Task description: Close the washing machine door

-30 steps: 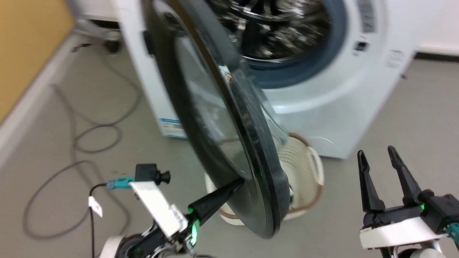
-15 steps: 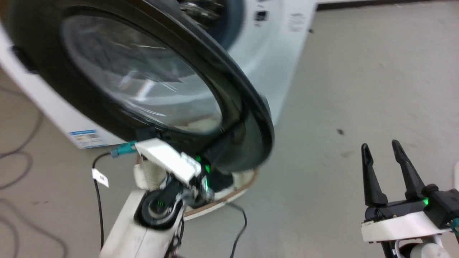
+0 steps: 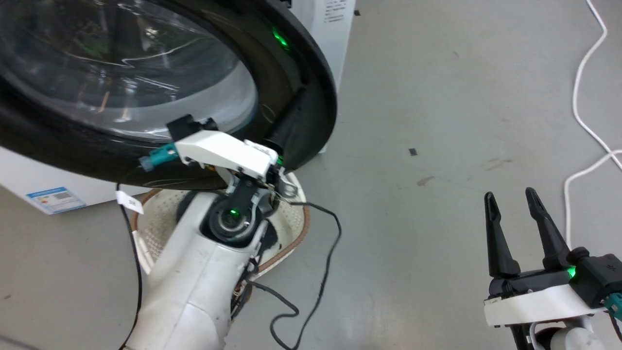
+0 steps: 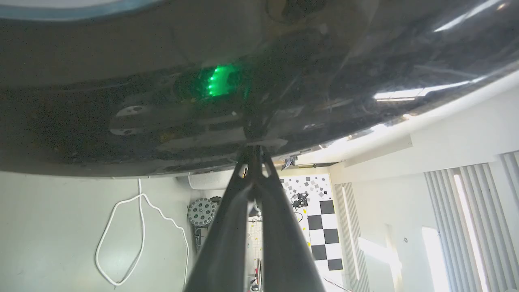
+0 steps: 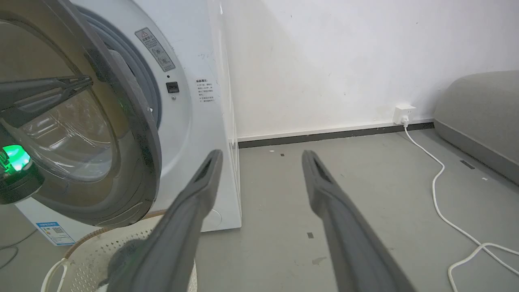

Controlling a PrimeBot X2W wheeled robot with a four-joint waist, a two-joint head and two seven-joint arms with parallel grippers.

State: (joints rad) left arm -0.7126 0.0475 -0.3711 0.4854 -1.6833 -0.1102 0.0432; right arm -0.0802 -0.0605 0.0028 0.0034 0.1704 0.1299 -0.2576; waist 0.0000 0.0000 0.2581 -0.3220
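Observation:
The washing machine door (image 3: 291, 63), a glossy black disc with a bulging glass window (image 3: 121, 73), fills the head view's upper left. In the right wrist view the door (image 5: 138, 134) stands slightly ajar from the white machine front (image 5: 190, 121). My left gripper (image 3: 299, 97) is shut, its fingertips pressed flat against the door's black rim. The left wrist view shows the left gripper (image 4: 254, 144) with its fingers together touching the dark door surface (image 4: 121, 61). My right gripper (image 3: 512, 201) hangs open over bare floor at the lower right, holding nothing, and the right gripper (image 5: 261, 156) is apart from the door.
A white perforated laundry basket (image 3: 291, 228) sits on the floor under the door and my left arm. A black cable (image 3: 323, 272) trails beside it. A white cable (image 3: 580, 97) runs along the floor at the right to a wall socket (image 5: 403, 111). A grey rounded cushion (image 5: 478, 113) lies far right.
The head camera has swung, shifting the whole picture. The door has swung from wide open to nearly against the machine, with my shut left gripper riding on its rim. The right gripper stays open.

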